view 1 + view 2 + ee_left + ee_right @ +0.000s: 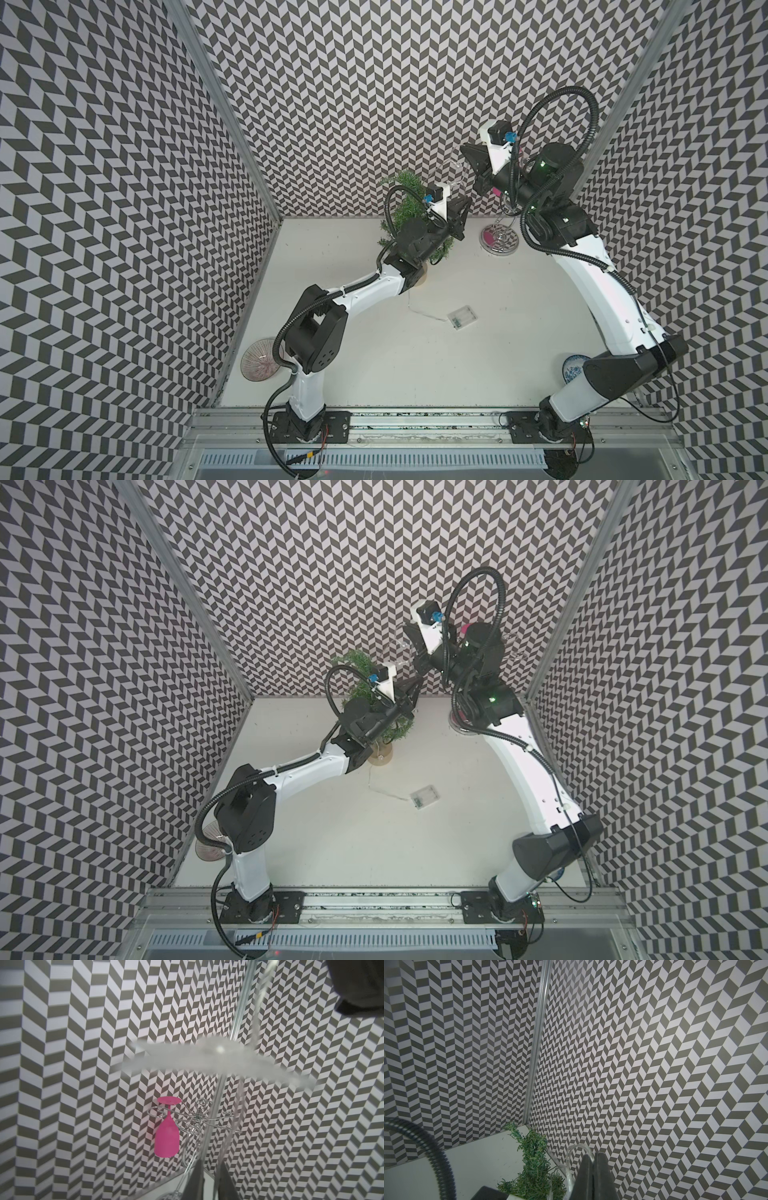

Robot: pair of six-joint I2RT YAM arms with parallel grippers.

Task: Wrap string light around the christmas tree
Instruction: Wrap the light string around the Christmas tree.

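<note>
Two arms are raised over the far edge of the desk, grippers facing each other, near but apart.

Left gripper: the arm lies across the christmas tree, with the fingers out past it on the side toward the rack. In the wrist view the jaws stand close together with a narrow slit between them. A blurred strand of the string light, carrying one clear star, runs down toward that slit. Pinched or only passing: cannot tell.

Right gripper: higher up, in front of the back wall. The jaws are pressed flat together and a clear loop of the strand comes out at the tips, so it is clamped on the wire.

The tree stands upright on its tan base near the far edge, left of the middle, its bent tip toward the far left corner.

The battery box lies flat about mid-desk, well apart from both grippers. A thin wire runs from it to the tree's base.

The rack is chrome and stands by the far right corner, with a pink glass hanging upside down from one hook.

Ribbed dish: left edge, toward the near corner. Blue-patterned plate: right edge, toward the near corner, partly under the right arm.
</note>
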